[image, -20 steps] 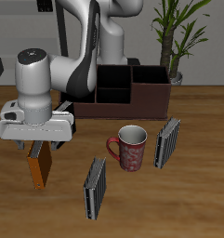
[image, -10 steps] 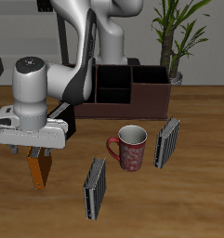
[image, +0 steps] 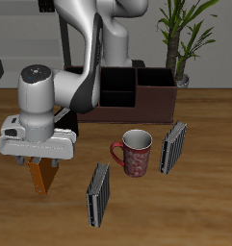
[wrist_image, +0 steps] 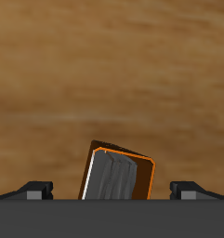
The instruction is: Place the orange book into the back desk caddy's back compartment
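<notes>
Orange book [image: 39, 176] tilted near table's front; back desk caddy [image: 137, 94] far behind.

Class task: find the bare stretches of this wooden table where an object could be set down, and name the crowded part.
Bare wood lies along the table's front edge, before the red patterned mug and the two grey striped books. Another patch lies between the mug and the dark desk caddy. It is crowded around the gripper over the orange book.

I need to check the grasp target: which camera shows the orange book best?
The wrist view: the orange book sits directly below the camera, its orange cover edge and page block clear, tilted, between the two fingertips. In the exterior view only its lower part shows, under the gripper.
</notes>
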